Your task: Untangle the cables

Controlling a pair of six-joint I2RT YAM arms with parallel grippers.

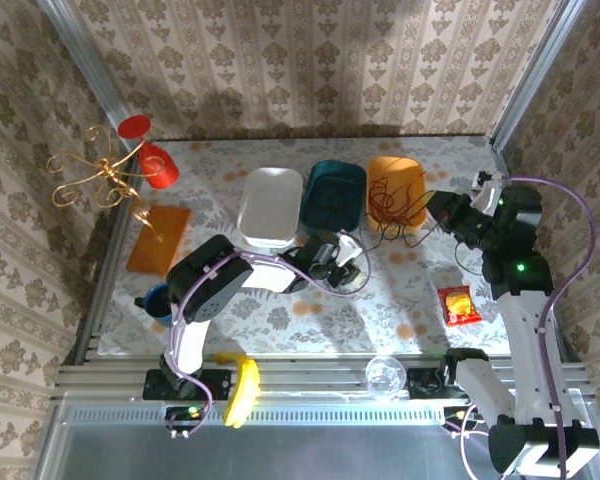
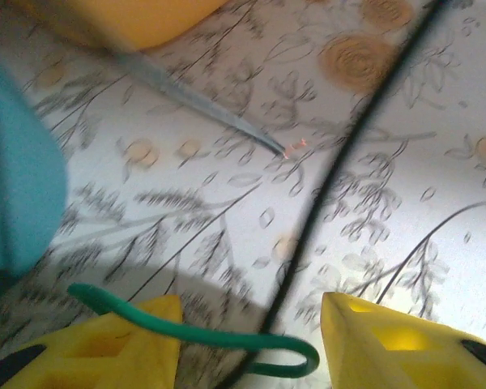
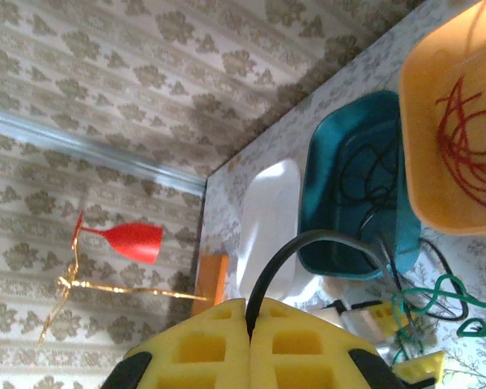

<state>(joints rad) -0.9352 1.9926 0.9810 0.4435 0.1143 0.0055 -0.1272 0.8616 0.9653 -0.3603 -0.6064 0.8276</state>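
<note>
My right gripper [image 3: 249, 304] is shut on a black cable [image 3: 308, 251], which arches out from between the yellow fingers toward the teal bin [image 3: 332, 162]. In the top view this gripper [image 1: 442, 208] hovers beside the orange bin [image 1: 397, 190], which holds a red cable [image 1: 392, 200]. My left gripper [image 2: 251, 301] stands open low over the table. A green cable [image 2: 227, 336] loops across the left finger and into the gap, not pinched. A black cable [image 2: 340, 162] runs from the upper right down between the jaws. From above, the left gripper [image 1: 348, 258] sits in front of the teal bin [image 1: 335, 190].
A white bin [image 1: 270, 205] stands left of the teal one. At the back left are a red glass [image 1: 152, 160], a gold stand [image 1: 100, 175] and an orange block [image 1: 160, 238]. A snack packet [image 1: 459, 304], a clear cup [image 1: 385, 375] and a banana [image 1: 245, 390] lie near the front.
</note>
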